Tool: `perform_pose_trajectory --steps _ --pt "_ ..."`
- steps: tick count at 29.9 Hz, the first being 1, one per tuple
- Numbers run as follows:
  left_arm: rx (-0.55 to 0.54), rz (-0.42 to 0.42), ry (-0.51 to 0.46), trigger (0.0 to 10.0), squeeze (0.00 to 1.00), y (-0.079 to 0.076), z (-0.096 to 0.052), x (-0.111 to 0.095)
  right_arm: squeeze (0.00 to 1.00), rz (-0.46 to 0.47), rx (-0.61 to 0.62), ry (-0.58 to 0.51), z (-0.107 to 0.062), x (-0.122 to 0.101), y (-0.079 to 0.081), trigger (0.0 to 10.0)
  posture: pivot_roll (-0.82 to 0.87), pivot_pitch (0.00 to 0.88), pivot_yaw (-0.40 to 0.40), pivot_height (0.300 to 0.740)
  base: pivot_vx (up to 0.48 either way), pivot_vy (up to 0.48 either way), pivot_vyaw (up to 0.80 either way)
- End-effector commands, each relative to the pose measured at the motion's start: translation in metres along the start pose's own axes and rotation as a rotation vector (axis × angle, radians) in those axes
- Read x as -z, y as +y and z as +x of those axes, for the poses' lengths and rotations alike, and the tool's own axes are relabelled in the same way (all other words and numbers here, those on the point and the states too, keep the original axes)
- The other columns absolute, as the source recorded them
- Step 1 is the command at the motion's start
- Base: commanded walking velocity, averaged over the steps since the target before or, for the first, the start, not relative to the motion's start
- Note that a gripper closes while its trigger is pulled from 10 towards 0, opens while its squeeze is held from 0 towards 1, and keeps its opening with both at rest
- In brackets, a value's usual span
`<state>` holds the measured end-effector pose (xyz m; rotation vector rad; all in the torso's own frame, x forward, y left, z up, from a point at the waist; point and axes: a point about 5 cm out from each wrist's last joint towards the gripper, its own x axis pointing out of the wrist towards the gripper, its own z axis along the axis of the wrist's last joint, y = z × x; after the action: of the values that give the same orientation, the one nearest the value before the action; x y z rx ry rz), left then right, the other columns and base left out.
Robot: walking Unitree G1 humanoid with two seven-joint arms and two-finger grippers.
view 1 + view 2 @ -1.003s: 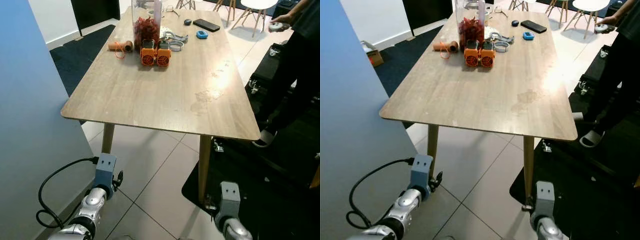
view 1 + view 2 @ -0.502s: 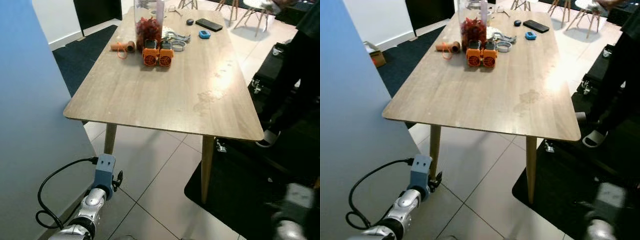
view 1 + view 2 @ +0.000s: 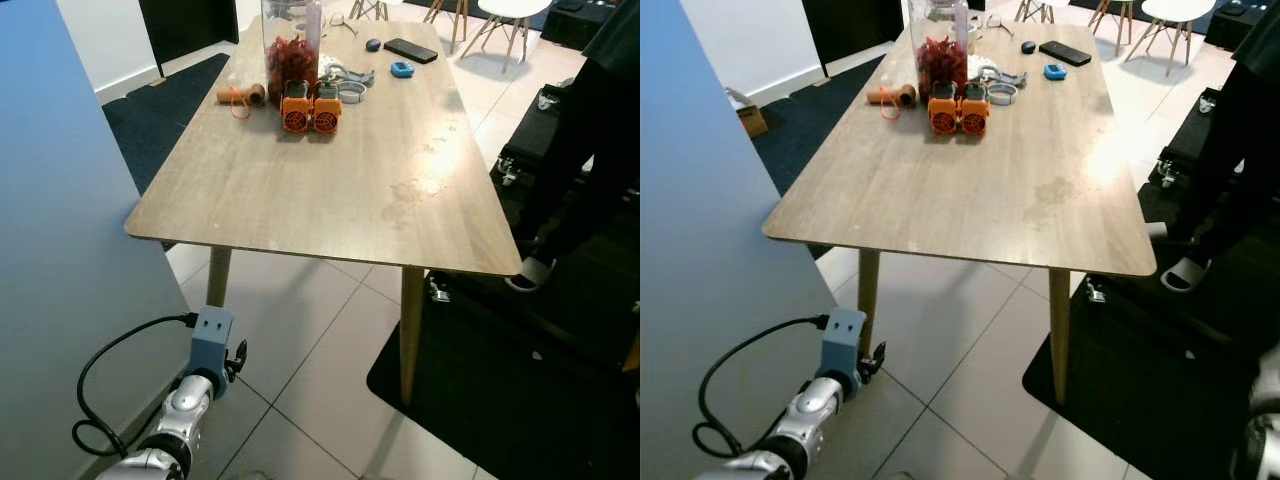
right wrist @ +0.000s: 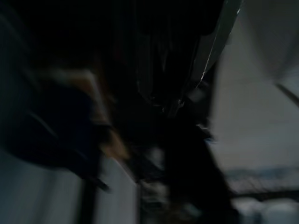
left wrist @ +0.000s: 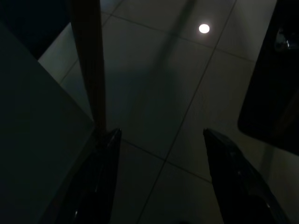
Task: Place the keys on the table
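The table (image 3: 330,190) carries a jar (image 3: 291,45) and orange blocks (image 3: 309,106) near its far edge. The left gripper (image 5: 161,177) hangs beside a table leg (image 5: 88,65), fingers apart, empty. The right wrist view is blurred; gripper state and keys cannot be told.

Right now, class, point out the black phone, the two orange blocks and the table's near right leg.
black phone (image 3: 412,49), left eye view, middle of its screen.
orange blocks (image 3: 310,108), left eye view, where the pair meet.
near right leg (image 3: 1059,330), right eye view, midway down.

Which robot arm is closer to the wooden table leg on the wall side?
Left. The left arm hangs low just beside that table leg; the right arm is far across, past the other leg.
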<state>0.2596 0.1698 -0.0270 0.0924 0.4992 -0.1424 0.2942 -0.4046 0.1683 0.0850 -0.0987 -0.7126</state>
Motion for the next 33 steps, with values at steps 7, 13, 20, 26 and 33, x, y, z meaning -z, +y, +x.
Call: perform_pose_trajectory --steps 7,13,20,26,33 --pt "0.016 -0.010 -0.004 10.0 0.00 -0.004 0.001 -0.001 0.00 -0.068 -0.324 0.054 0.004 -0.008 0.076 10.0 0.01 0.042 -0.002 0.740 0.000 0.000 0.00" --pt "0.016 -0.016 -0.015 10.0 0.00 -0.005 0.002 -0.004 0.00 -0.032 -0.491 0.103 -0.001 -0.011 0.124 10.0 0.01 0.048 -0.007 0.740 0.000 0.000 0.00" --pt "0.017 -0.015 -0.015 10.0 0.00 -0.004 0.002 -0.004 0.00 -0.077 -0.673 0.125 -0.013 -0.017 0.172 10.0 0.01 0.050 -0.006 0.740 0.000 0.000 0.00" --pt "0.014 -0.016 -0.014 10.0 0.00 -0.003 0.002 -0.004 0.00 -0.098 -0.807 0.134 -0.028 -0.012 0.198 10.0 0.02 0.051 -0.007 0.740 0.000 0.000 0.00" --pt "0.019 -0.013 -0.010 10.0 0.00 -0.004 0.002 -0.003 0.00 -0.168 -1.015 0.161 -0.055 0.007 0.228 10.0 0.01 0.053 -0.003 0.740 0.000 0.000 0.00"
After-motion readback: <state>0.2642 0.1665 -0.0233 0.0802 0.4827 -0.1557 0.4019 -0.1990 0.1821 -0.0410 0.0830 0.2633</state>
